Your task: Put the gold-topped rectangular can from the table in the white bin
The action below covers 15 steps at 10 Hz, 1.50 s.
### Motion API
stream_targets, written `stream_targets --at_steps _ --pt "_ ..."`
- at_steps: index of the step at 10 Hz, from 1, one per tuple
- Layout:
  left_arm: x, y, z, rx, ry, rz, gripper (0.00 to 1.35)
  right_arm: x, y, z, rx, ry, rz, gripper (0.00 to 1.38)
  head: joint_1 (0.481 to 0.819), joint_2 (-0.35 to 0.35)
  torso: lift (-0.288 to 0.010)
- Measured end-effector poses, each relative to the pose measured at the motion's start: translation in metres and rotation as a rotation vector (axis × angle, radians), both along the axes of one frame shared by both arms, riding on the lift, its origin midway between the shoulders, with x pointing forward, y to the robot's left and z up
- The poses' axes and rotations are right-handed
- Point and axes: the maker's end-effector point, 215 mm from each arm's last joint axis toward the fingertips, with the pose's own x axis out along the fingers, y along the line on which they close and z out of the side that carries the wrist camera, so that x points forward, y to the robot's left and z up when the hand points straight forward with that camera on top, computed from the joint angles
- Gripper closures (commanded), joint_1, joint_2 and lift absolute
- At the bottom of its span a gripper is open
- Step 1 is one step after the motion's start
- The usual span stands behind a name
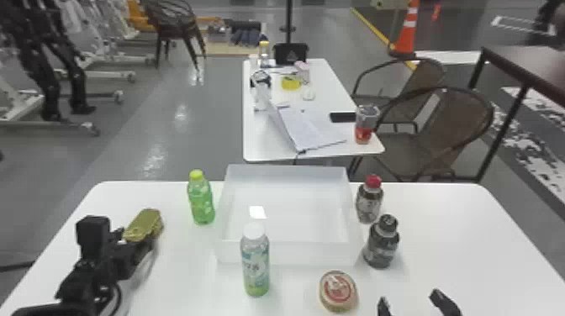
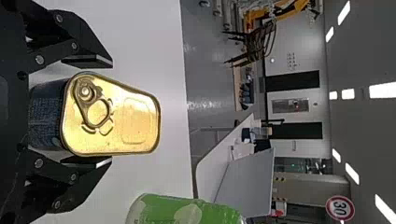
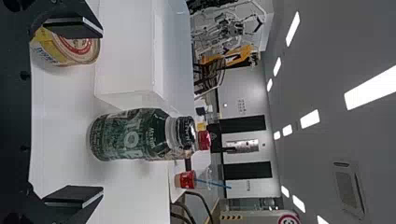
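Round-cornered, the white table [image 1: 445, 235] holds the gold-topped can [image 1: 145, 222] left of the bin [image 1: 294, 254], at the left gripper [image 1: 135, 239]; the right gripper [image 1: 414, 303] is lower right. Left wrist view: parted fingers straddle the can, contact unclear. Right wrist view: fingers wide apart.

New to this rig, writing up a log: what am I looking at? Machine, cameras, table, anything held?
It's a robot with two black arms, each ending in a two-fingered gripper. The head view looks down over the work; each wrist view comes from that arm's camera, turned sideways.

On the white table: a white bin, green bottle, white-capped bottle, red-capped bottle, black-capped bottle, round can and gold-topped can.

The left gripper has its fingers around that last can, a gap showing at one, so apparently not gripped. The right gripper is open and empty.
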Motion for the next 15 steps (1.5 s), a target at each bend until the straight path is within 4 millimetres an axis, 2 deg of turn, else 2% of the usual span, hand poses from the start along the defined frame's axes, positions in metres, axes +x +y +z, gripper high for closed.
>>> stream_targets --at_steps 1,3,5,6,8,10,11,12,15 --pt "-0.001 0.0 -0.004 -0.008 0.012 -0.009 1.22 0.0 0.0 0.0 0.001 0.001 0.0 0.12 0.549 0.0 -0.1" --pt "-0.002 -0.003 -0.01 -0.034 0.028 -0.023 1.23 -0.001 0.001 -0.002 0.003 0.003 -0.001 0.12 0.549 0.0 -0.1" --pt "0.001 -0.013 -0.007 -0.039 0.02 -0.043 1.23 -0.001 0.001 -0.002 0.005 0.005 0.001 0.12 0.549 0.0 -0.1" --pt "0.005 -0.019 0.01 -0.013 -0.014 -0.055 1.23 -0.001 0.001 -0.003 0.007 0.006 0.001 0.12 0.549 0.0 -0.1" --pt "0.007 -0.032 0.072 0.067 -0.131 -0.052 1.23 -0.002 0.002 -0.004 0.008 0.007 0.001 0.12 0.549 0.0 -0.1" --pt "-0.006 -0.051 0.129 0.103 -0.241 -0.045 1.23 -0.002 0.002 -0.005 0.012 0.01 0.0 0.12 0.549 0.0 -0.1" --pt "-0.012 -0.067 0.145 0.074 -0.28 -0.059 1.23 -0.002 0.003 -0.005 0.013 0.011 0.0 0.12 0.549 0.0 -0.1" --pt "-0.015 -0.093 0.156 0.031 -0.306 -0.097 1.23 -0.002 0.003 -0.006 0.013 0.013 0.0 0.12 0.549 0.0 -0.1" --pt "-0.018 -0.184 0.166 -0.104 -0.318 -0.259 1.23 0.0 0.004 -0.008 0.016 0.014 0.006 0.12 0.549 0.0 -0.1"
